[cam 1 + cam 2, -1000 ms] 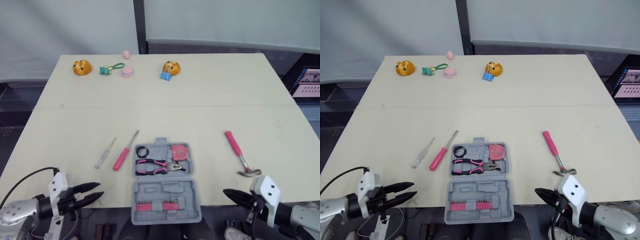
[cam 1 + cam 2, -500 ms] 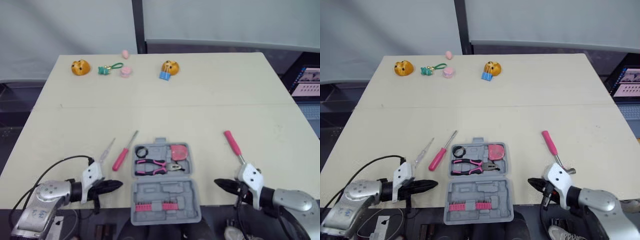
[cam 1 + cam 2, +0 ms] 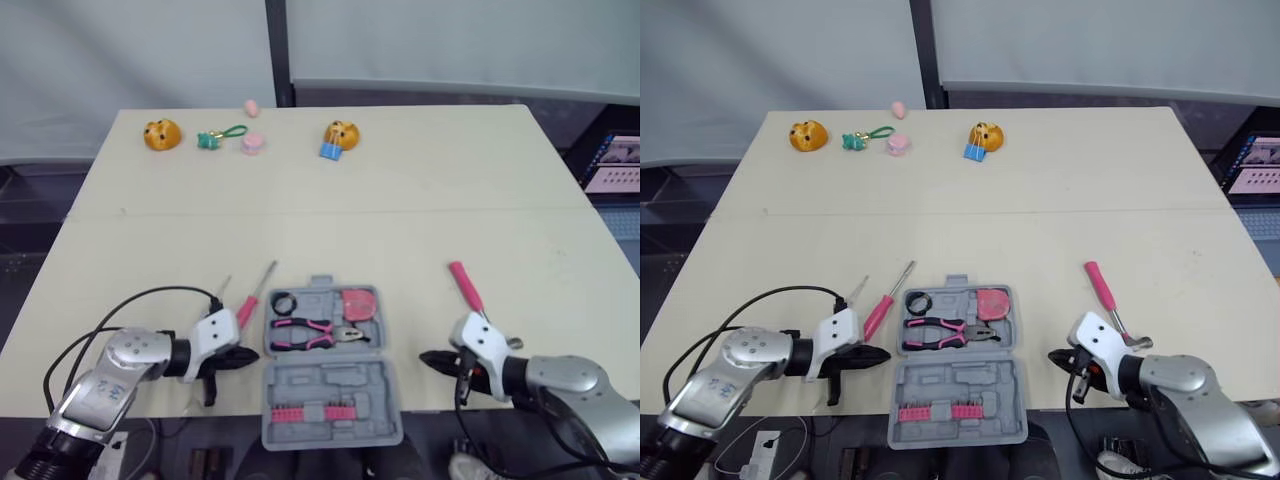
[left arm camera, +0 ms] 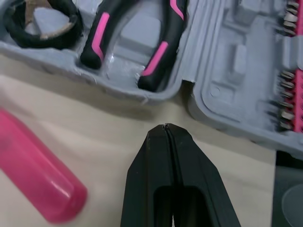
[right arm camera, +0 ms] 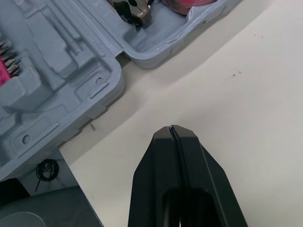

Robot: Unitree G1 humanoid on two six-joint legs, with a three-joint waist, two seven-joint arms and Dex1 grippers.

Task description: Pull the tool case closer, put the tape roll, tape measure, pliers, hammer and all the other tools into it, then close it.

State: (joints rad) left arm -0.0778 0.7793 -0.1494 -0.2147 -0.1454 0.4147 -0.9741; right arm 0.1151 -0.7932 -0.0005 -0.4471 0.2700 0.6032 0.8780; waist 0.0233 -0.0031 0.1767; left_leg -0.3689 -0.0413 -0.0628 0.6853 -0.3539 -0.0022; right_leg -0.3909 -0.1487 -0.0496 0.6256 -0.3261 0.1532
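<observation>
- The tool case (image 3: pixel 335 385) lies open at the near edge of the surface (image 3: pixel 400 200), in the middle between the two arms. Its near half seems to hang slightly over the edge, so the pull looks done.
- The far half of the case already holds the tape roll (image 3: pixel 284 302), the pliers (image 3: pixel 312 333) and the tape measure (image 3: pixel 360 303). A row of bits (image 3: pixel 308 413) sits in the near half.
- The hammer (image 3: pixel 468 290) lies on the surface well to the right of the case, so it has yet to be packed. So do the pink screwdriver (image 3: pixel 247 308) just left of the case and a thin clear screwdriver (image 3: pixel 857 289) further left.
- After those three go in, the lid remains to be closed.
- The left end effector (image 3: pixel 248 355) has its fingers pressed together on nothing. It points at the left wall of the case, close to it, with the pink screwdriver's handle just beside it.
- The right end effector (image 3: pixel 428 359) is likewise closed tight and empty. It hovers low over bare surface between the case's right wall and the hammer's head, touching neither as far as I can judge.
</observation>
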